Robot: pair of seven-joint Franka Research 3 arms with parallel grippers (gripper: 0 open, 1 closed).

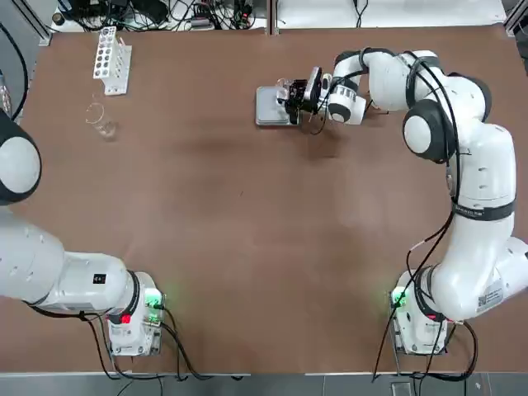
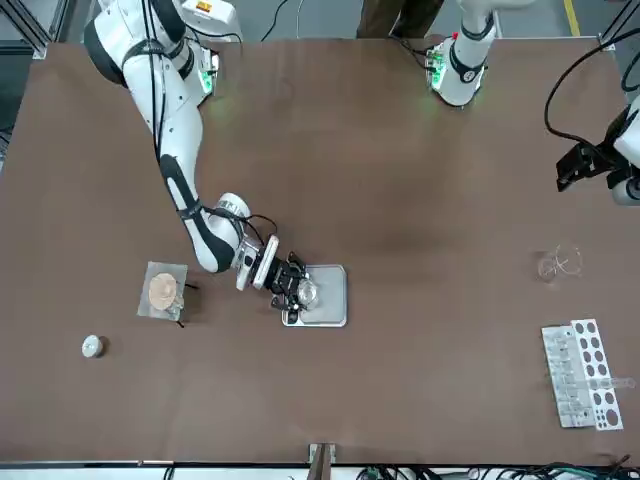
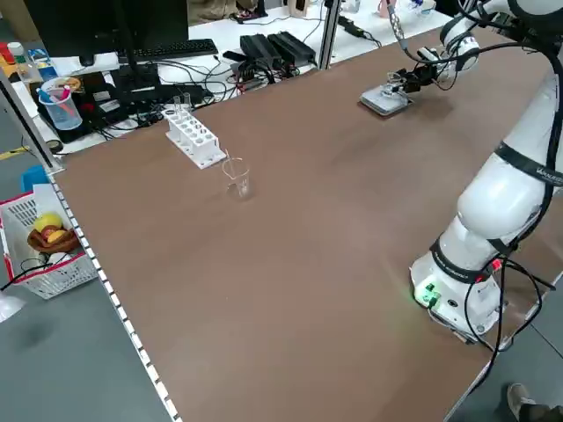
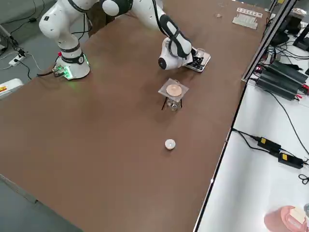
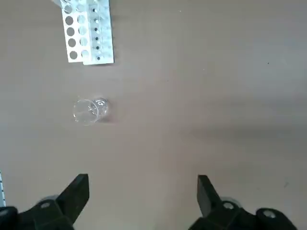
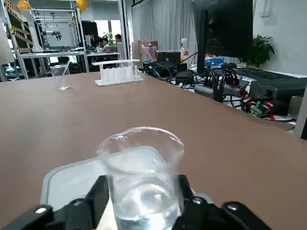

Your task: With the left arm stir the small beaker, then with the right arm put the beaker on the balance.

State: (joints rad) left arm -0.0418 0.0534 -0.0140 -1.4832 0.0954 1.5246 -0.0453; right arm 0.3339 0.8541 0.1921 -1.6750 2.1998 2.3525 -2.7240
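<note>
While arms number two (image 1: 462, 165), one balance (image 1: 269, 106)

right hand (image 1: 290, 97) hides the balance (image 1: 269, 107) display.

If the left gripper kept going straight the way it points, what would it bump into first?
The left gripper points straight down, so it would probably meet the bare brown table first. The glass vessel and test-tube rack lie off to the side.

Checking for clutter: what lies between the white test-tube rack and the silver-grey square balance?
Only bare brown table between rack and balance, seen in the top view.
</note>
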